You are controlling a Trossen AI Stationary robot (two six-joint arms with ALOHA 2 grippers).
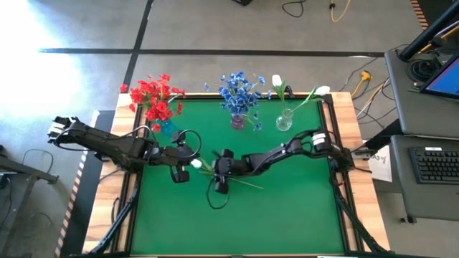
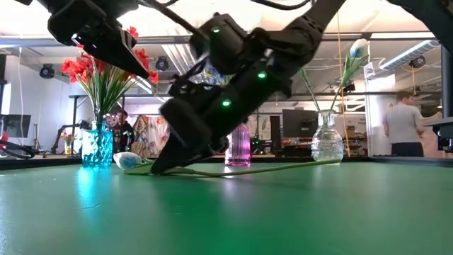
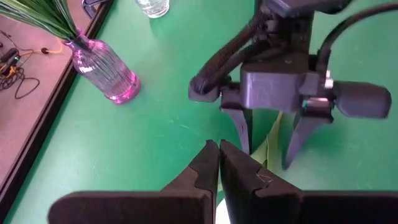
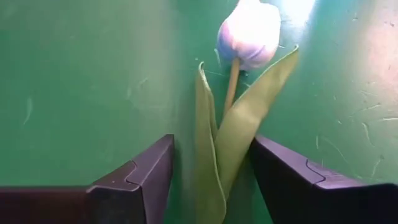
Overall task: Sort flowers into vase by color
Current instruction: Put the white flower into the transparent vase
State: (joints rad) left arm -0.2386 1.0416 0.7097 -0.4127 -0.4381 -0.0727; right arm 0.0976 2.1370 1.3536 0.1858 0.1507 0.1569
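Note:
A white tulip lies flat on the green mat, with its bud toward the left and its stem running right. My right gripper is open and slants down over it, one finger on each side of its two leaves, just behind the bud. My left gripper hangs shut and empty above the mat, close by on the bud's left. Three vases stand along the far edge: blue with red flowers, pink with blue flowers, clear with white tulips. My right gripper comes at the tulip slanting down from the table's right, its fingers across the stem. One leaf lies close against the inner side of one finger. I cannot tell whether they touch. The tulip rests flat on the mat.
A raised black frame borders the mat. The two arms are close together near the mat's middle, and my left gripper shows high in the low view. Open mat lies toward the near edge. A person stands in the room beyond.

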